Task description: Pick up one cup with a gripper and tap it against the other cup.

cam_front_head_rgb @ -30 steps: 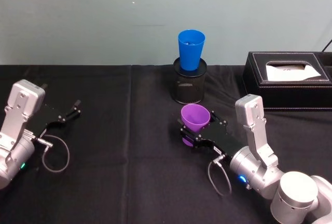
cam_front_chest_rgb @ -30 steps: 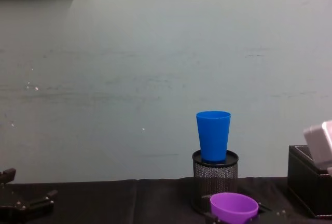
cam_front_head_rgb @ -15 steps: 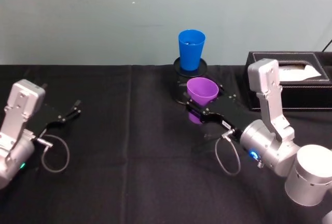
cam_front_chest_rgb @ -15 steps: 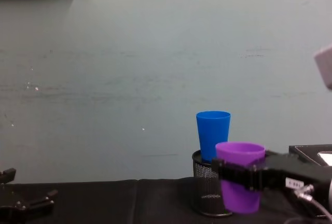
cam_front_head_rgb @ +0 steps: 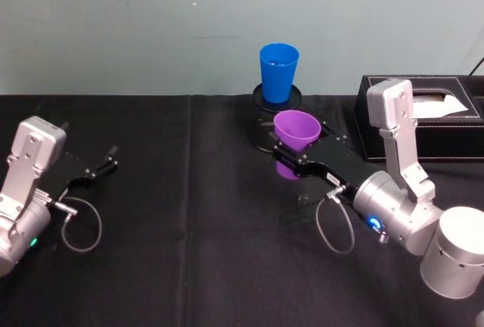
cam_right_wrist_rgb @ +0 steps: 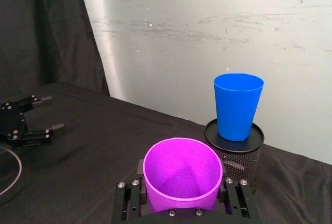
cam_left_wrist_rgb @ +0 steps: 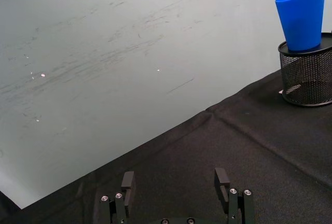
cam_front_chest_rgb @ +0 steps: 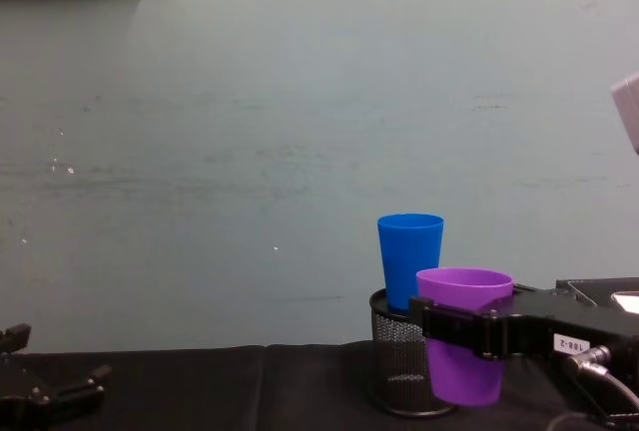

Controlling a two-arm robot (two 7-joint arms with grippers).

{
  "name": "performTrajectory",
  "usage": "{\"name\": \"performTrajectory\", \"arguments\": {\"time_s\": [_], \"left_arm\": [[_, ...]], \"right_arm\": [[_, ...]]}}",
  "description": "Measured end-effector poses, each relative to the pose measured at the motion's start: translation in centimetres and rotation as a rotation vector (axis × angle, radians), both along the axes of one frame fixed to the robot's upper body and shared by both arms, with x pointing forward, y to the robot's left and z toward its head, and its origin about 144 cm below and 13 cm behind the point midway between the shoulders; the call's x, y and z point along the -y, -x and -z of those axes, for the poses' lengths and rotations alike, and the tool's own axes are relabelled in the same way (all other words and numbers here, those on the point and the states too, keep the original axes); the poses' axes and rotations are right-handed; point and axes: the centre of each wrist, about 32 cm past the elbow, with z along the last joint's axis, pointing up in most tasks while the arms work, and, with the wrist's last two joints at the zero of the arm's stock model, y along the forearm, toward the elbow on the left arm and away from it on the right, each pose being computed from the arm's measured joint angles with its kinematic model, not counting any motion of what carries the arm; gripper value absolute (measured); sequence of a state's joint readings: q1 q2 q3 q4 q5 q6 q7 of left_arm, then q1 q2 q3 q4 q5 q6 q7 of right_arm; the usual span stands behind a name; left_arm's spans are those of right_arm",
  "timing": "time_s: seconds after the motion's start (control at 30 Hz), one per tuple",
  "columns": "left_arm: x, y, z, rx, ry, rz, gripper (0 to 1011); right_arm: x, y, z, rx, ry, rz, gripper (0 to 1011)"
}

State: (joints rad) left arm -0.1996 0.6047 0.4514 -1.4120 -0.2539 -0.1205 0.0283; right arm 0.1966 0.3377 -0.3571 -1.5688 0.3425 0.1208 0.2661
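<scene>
**Status.** The right tool (cam_front_head_rgb: 292, 163) is clamped around the mid-body of the purple cup (cam_front_head_rgb: 295, 132). It holds the cup upright and clear of the surface (cam_front_head_rgb: 189, 221), just in front of the black mesh pen holder (cam_front_head_rgb: 262, 135). The blue cup (cam_front_head_rgb: 277, 70) stands upright on top of that holder, beyond the purple one and higher. In the right wrist view the two cups are near but apart. The left tool (cam_front_head_rgb: 103, 162) hovers above the surface well to the left, prongs spread, idle.

**Assessment.** The step in hand appears to be the approach to the tap.

**Recommendation.**
- Raise the purple cup until its rim is level with the blue cup's wall.
- Advance slowly for a light wall-to-wall touch (the blue cup is perched high and would likely topple under a firm knock).
- Keep the jaws clear of the holder's rim, and keep the cup upright.
</scene>
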Motion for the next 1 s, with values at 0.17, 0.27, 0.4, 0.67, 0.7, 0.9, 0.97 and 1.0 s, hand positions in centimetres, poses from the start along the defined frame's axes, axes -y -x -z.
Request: {"name": "performTrajectory", "arguments": {"time_s": [0.17, 0.27, 0.4, 0.67, 0.7, 0.9, 0.97, 1.0], "left_arm": [[0.0, 0.0, 0.0, 0.0, 0.0, 0.0, 1000], [0.0, 0.0, 0.0, 0.0, 0.0, 0.0, 1000], [0.0, 0.0, 0.0, 0.0, 0.0, 0.0, 1000], [0.0, 0.0, 0.0, 0.0, 0.0, 0.0, 1000], [0.0, 0.0, 0.0, 0.0, 0.0, 0.0, 1000], [0.0, 0.0, 0.0, 0.0, 0.0, 0.0, 1000], [0.0, 0.0, 0.0, 0.0, 0.0, 0.0, 1000], [0.0, 0.0, 0.0, 0.0, 0.0, 0.0, 1000]], "right_arm": [[-0.03, -0.02, 0.04, 0.0, 0.0, 0.0, 734], [-0.03, -0.03, 0.06, 0.001, 0.0, -0.001, 734], [-0.04, -0.04, 0.08, 0.002, 0.0, 0.0, 734], [-0.05, -0.05, 0.09, 0.003, 0.001, 0.0, 734], [-0.05, -0.05, 0.1, 0.003, 0.001, 0.0, 734], [-0.06, -0.06, 0.11, 0.003, 0.002, 0.0, 734], [-0.06, -0.06, 0.12, 0.003, 0.002, 0.0, 734], [-0.06, -0.06, 0.12, 0.003, 0.002, 0.0, 734]]}}
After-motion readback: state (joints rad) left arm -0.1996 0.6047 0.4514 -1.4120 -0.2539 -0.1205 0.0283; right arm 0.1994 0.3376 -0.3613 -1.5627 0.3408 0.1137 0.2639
